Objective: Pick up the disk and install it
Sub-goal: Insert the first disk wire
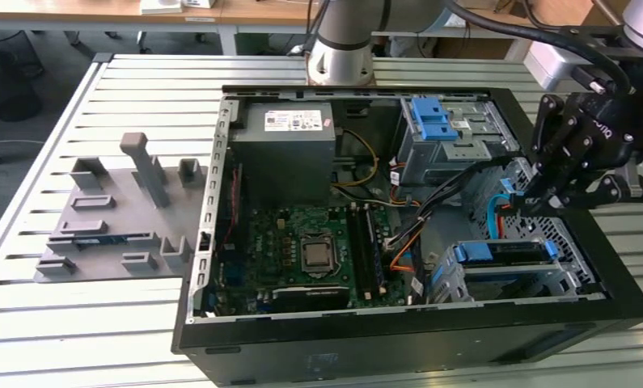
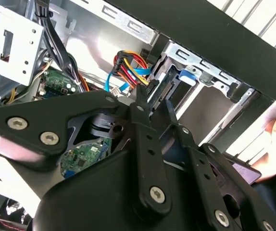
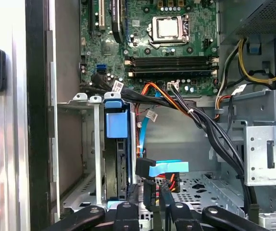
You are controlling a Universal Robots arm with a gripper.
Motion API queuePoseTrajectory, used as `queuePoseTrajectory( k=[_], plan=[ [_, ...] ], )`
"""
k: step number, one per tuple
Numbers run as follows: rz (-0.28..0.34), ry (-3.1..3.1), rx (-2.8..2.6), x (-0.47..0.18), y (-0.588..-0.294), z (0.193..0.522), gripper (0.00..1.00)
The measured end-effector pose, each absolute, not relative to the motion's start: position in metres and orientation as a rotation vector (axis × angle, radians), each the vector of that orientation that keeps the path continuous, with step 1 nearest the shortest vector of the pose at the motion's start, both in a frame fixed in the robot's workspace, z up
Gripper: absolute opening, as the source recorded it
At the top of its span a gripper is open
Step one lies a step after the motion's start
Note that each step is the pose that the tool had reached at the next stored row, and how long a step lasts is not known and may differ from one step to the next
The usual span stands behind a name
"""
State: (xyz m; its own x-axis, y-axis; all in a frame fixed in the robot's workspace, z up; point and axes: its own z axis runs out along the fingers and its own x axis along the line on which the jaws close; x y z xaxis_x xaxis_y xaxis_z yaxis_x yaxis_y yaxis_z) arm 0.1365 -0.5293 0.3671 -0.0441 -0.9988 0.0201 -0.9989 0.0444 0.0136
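Slatted table (image 1: 105, 323) | end effector (image 1: 537, 202) grip unclear, inside computer case (image 1: 408, 339) | cables (image 3: 210, 125) beside disk (image 3: 117, 159)

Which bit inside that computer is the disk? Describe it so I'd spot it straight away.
Start at the open black computer case. In its near corner at the exterior view's right, below the gripper, a small metal cage holds the disk. It is the flat slab edged by a blue frame, unlike the blue ribbed latches on the cage farther back.

I see the disk (image 3: 117, 159) standing on edge in its metal cage (image 3: 87, 144), beside the motherboard (image 3: 152, 43), cables (image 3: 200, 120) crossing nearby.
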Motion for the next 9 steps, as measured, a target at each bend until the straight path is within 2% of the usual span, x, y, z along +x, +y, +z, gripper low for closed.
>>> queuePoseTrajectory(
  k=[9],
  plan=[
    [0.014, -2.250, 2.151, 0.1366, -0.5238, 0.3610, 0.31]
  ],
)
